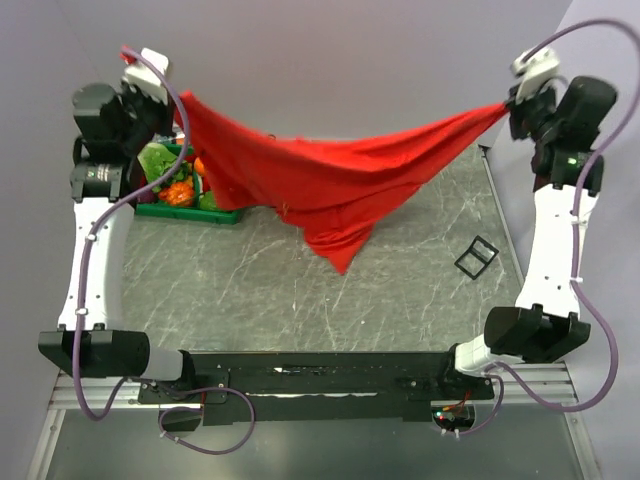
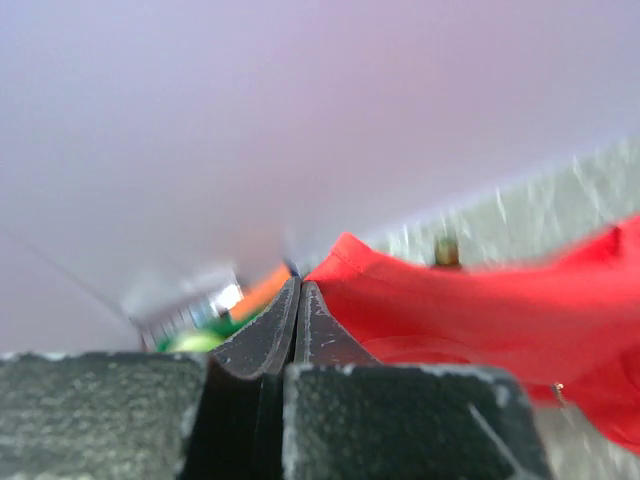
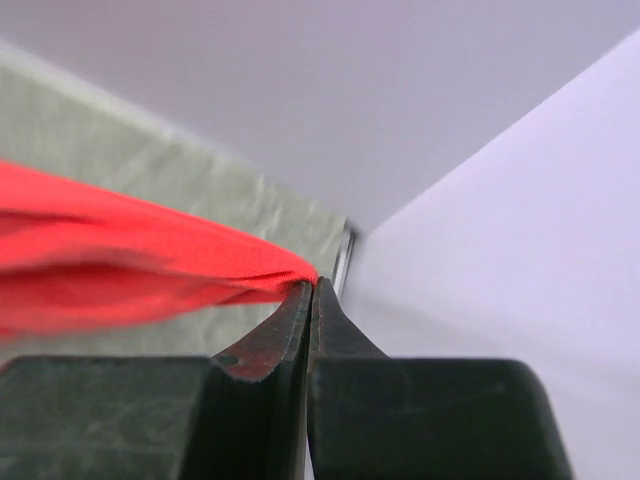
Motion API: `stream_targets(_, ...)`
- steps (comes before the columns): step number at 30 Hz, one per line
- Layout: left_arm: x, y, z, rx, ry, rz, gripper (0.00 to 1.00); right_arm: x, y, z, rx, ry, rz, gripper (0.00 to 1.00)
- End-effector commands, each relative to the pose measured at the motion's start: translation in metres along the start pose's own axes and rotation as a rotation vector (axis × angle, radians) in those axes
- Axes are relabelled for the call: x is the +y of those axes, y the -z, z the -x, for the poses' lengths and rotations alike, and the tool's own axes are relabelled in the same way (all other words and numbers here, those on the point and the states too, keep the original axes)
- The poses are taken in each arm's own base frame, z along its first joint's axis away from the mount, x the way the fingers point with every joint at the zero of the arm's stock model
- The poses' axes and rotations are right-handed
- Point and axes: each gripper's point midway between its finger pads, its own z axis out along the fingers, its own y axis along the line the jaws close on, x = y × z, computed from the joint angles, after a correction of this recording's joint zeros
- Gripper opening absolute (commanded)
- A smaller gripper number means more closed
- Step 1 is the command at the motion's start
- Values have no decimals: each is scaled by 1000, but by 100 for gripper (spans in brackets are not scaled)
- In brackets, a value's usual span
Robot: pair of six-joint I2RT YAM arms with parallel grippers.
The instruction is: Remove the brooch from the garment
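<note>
The red garment [image 1: 320, 175] hangs stretched in the air between my two grippers, and its middle sags to a point above the table. My left gripper [image 1: 180, 100] is shut on its left corner; in the left wrist view the jaws [image 2: 297, 284] are pressed together with red cloth [image 2: 480, 310] running off to the right. My right gripper [image 1: 505, 108] is shut on the right corner, and the right wrist view shows cloth [image 3: 150, 250] pinched at the fingertips [image 3: 312, 284]. A tiny glinting speck [image 2: 557, 390] sits on the cloth and may be the brooch. I cannot make it out from above.
A green tray [image 1: 225, 216] with orange and green items stands at the back left, partly under the garment. A flat black square gridded piece [image 1: 477, 256] lies on the grey marbled table [image 1: 260, 290] at the right. Walls close in behind and on the right.
</note>
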Motion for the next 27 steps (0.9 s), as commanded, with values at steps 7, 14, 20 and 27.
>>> stream_targets(7,10,57,172,-434,-74,47,1,-78,96,125,-322,-161,-302,0)
stream_targets(14,-10,114,210,-538,-107,32,1,-75,191,149,-409,-92,-407,0)
stream_targets(20,-20,172,214,-575,-148,73,1,-30,251,165,-487,19,-432,0)
stream_targets(27,-24,223,227,-635,-186,124,1,-19,291,199,-580,27,-484,0)
